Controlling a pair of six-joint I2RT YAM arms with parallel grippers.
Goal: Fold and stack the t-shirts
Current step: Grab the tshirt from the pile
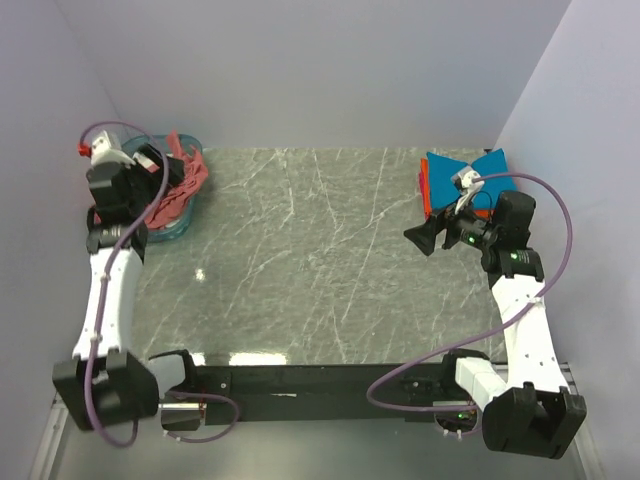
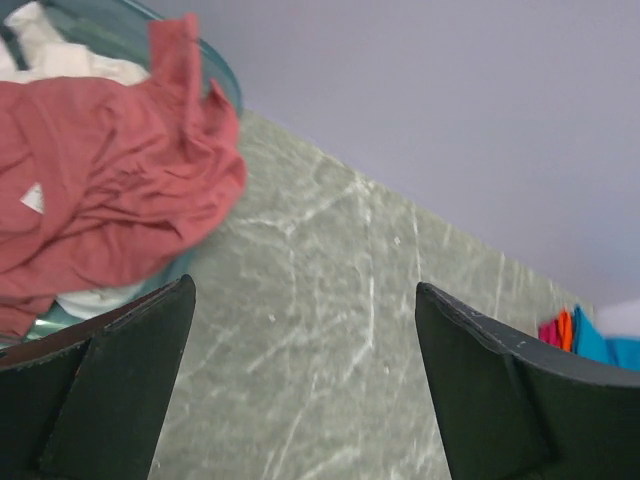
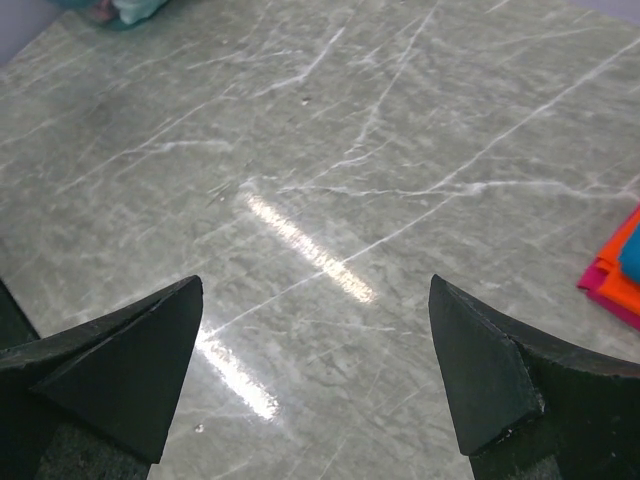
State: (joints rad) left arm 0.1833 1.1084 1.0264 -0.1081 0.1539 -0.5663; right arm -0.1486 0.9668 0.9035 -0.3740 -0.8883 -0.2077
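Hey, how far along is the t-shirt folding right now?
Done: a teal-blue shirt lies folded on an orange shirt at far right. In hand: nothing; the left tool and right tool are both open and empty. Left: the dusty-red shirt, crumpled in the basket beside the left tool, needs folding and stacking.

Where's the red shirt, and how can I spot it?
On the marble table, a see-through teal basket sits in the far left corner. The dusty-red shirt spills over its rim. Unlike the folded stack far right, it's loose and wrinkled.
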